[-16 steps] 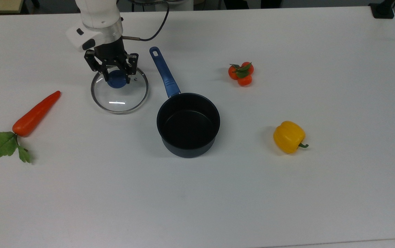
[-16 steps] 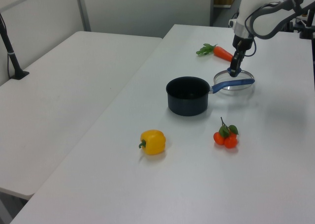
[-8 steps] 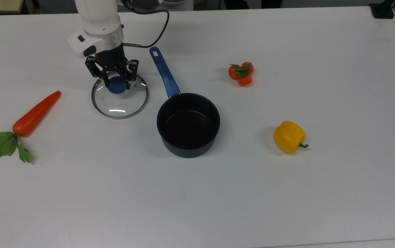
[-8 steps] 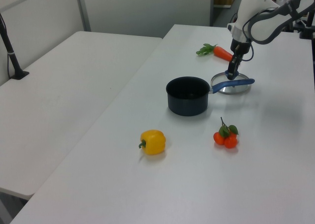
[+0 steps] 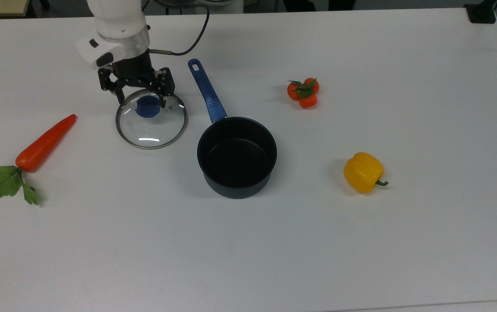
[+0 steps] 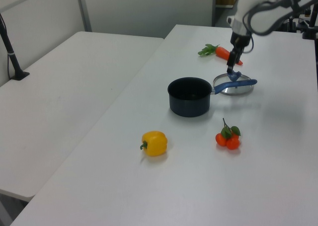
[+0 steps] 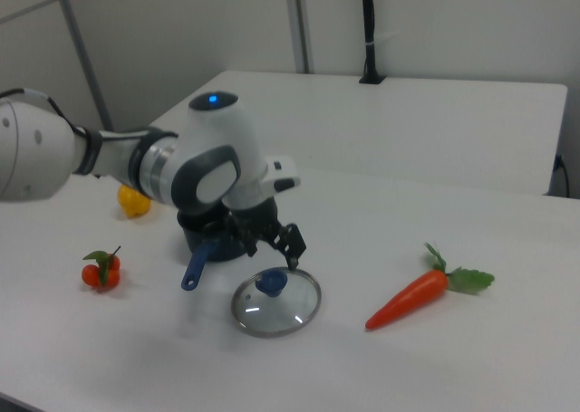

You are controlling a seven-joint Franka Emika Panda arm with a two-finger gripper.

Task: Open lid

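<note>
The lid (image 5: 151,125), clear glass with a metal rim and a blue knob (image 5: 146,107), lies flat on the white table to the top view's left of the saucepan (image 5: 236,156). The dark saucepan stands uncovered, and its blue handle (image 5: 206,93) passes beside the lid. My gripper (image 5: 142,100) hangs just above the knob, open, its fingers spread wider than the knob and holding nothing. In the right view the gripper (image 7: 272,252) is a little above the lid (image 7: 275,303). The left view shows the gripper (image 6: 231,69) over the lid (image 6: 234,85).
A carrot (image 5: 43,144) lies at the top view's left. A cluster of small tomatoes (image 5: 303,92) and a yellow pepper (image 5: 363,172) lie to the top view's right of the saucepan. A cable runs behind the arm. The table's front third is bare.
My gripper was closed around the blue knob. It has since opened wider and risen a little off it. The lid stays flat on the table.
</note>
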